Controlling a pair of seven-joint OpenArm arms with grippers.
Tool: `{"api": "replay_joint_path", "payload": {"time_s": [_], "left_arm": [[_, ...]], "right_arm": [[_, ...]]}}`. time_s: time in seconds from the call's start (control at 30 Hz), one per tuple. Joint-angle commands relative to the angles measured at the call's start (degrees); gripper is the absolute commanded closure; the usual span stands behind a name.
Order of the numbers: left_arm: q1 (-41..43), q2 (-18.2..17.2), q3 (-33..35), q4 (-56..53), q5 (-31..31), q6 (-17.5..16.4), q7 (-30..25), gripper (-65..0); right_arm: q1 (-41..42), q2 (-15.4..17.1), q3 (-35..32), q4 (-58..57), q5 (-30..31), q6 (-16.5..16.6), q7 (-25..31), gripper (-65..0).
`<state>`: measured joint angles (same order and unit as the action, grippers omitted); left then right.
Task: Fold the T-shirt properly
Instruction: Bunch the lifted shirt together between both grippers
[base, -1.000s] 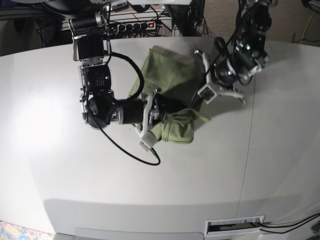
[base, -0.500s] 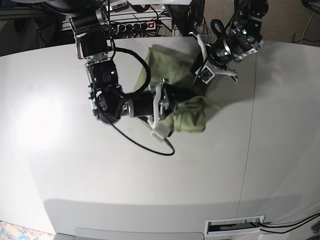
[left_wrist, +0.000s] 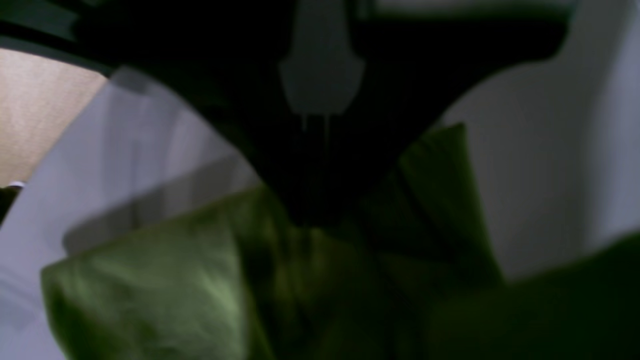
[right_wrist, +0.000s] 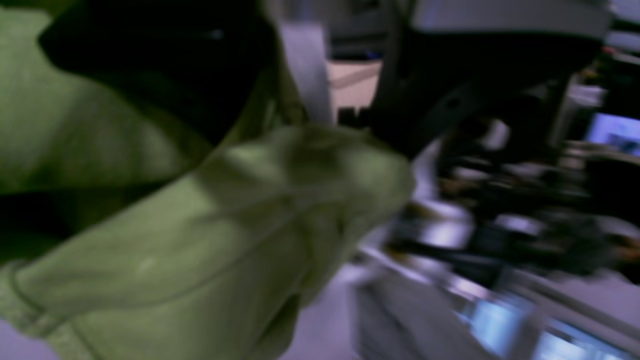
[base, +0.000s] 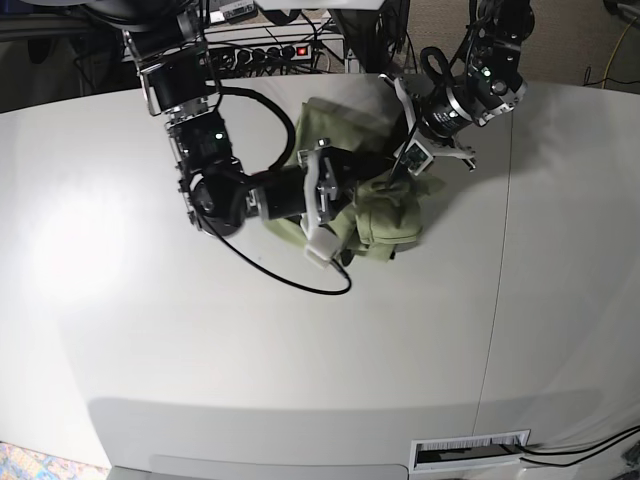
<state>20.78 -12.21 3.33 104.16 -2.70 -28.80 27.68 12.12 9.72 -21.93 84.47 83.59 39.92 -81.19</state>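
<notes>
The olive-green T-shirt (base: 340, 130) lies bunched at the table's back middle, with a folded lump (base: 392, 225) lifted at its front. My right gripper (base: 345, 200) reaches in from the left and is part open at this lump; in the blurred right wrist view the cloth (right_wrist: 200, 240) gathers to the gripper (right_wrist: 300, 130). My left gripper (base: 405, 165) comes from the back right and is shut on the shirt's right edge. In the left wrist view, green folds (left_wrist: 150, 280) converge under the dark gripper (left_wrist: 310, 220). The collar tag is hidden.
The white table (base: 150, 350) has a seam (base: 500, 250) running front to back on the right. A black cable loop (base: 300, 285) from the right arm lies on the table in front of the shirt. A power strip (base: 285, 50) and cables sit behind the back edge.
My right gripper has moved the folded lump up and to the right, toward the back. My left gripper dipped toward the back, then settled near the shirt's right edge.
</notes>
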Motion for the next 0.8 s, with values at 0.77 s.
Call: {"api": "replay_joint_path", "payload": {"time_s": [0.77], "left_arm": [[-0.52,1.05,-0.09,0.33,1.07,0.74,-0.74,0.0]], "right_arm": [[2.32,-0.42,-3.43,1.62,1.41,0.08,1.19,-30.7]]}}
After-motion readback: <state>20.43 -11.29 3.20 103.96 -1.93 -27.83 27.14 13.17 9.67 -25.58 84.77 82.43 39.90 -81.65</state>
